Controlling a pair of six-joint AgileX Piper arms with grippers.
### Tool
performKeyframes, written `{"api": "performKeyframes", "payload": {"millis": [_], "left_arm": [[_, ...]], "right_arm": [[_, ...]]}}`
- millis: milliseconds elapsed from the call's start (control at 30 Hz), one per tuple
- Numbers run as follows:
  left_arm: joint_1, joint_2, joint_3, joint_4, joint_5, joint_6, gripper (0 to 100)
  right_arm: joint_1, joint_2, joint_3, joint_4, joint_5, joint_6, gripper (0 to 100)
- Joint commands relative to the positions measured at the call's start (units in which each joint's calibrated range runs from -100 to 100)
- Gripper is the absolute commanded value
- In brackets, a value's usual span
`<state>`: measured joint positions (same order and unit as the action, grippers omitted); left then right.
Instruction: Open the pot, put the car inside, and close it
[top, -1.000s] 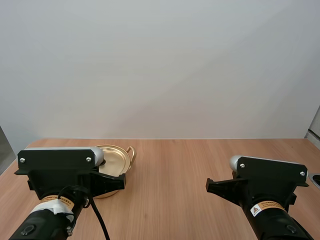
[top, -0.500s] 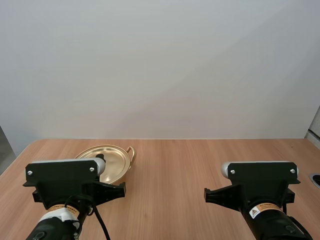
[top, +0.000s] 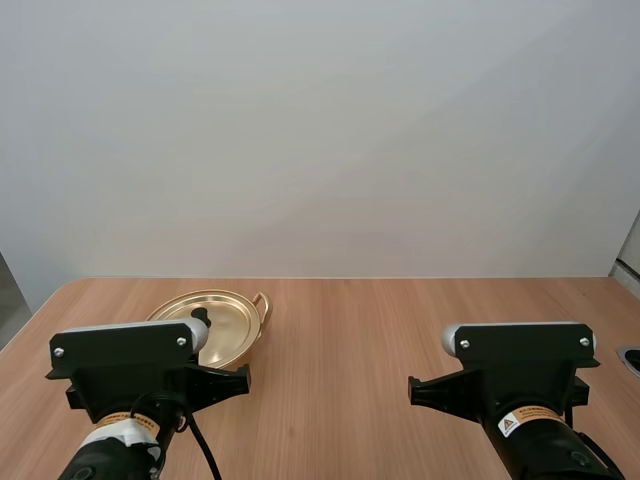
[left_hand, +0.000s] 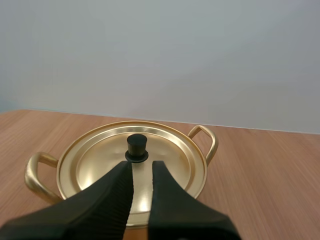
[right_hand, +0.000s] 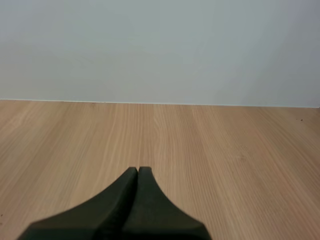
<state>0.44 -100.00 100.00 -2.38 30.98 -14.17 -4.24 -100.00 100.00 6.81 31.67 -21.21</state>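
the gold-coloured pot (top: 258, 322) stands on the wooden tabletop (top: 400, 330) toward its far left corner, a little in from both edges, just ahead of the left arm (top: 125, 385); its lid (left_hand: 167, 160) lies flat on the rim and looks fully seated, with the black knob (left_hand: 136, 147) upright at the centre and a loop handle (left_hand: 207, 141) out at each side; as it lies now the pot is closed.

the left gripper (left_hand: 142, 167) sits low in front of the pot, aimed at the knob; its fingers (left_hand: 112, 192) stand slightly apart with a narrow gap between them; nothing is pinched, and the tips stop just short of the knob without touching it; the right gripper (right_hand: 137, 171) hovers over bare wood toward the tabletop's right side, well apart from the pot; its fingers are pressed together into one dark wedge and hold nothing.

as to progress, the seated lid hides the inside, so whether the car is already in there cannot be told; neither gripper carries it; the robot is judged to be at one end of the job or the other: either the knob is about to be taken and everything is left to do, or the lid is already back on and nothing is left; these pictures alone do not settle which.
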Motion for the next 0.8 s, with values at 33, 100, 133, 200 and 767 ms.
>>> {"api": "performKeyframes", "payload": {"millis": [33,100,133,200,767], "left_arm": [[0.00,0.0,0.0,-0.1,0.1,0.0,19],[0.00,0.0,0.0,-0.1,0.1,0.0,16],[0.00,0.0,0.0,-0.1,0.1,0.0,16],[0.00,0.0,0.0,-0.1,0.1,0.0,16],[0.71,0.0,0.0,-0.1,0.9,-2.9,0]], "right_arm": [[0.0,0.0,0.0,-0.2,-0.1,0.0,0],[0.0,0.0,0.0,-0.2,-0.1,0.0,0],[0.0,0.0,0.0,0.1,-0.1,0.0,0],[0.0,0.0,0.0,0.2,0.1,-0.5,0],[0.5,0.0,0.0,3.9,2.9,-9.0,0]]}}
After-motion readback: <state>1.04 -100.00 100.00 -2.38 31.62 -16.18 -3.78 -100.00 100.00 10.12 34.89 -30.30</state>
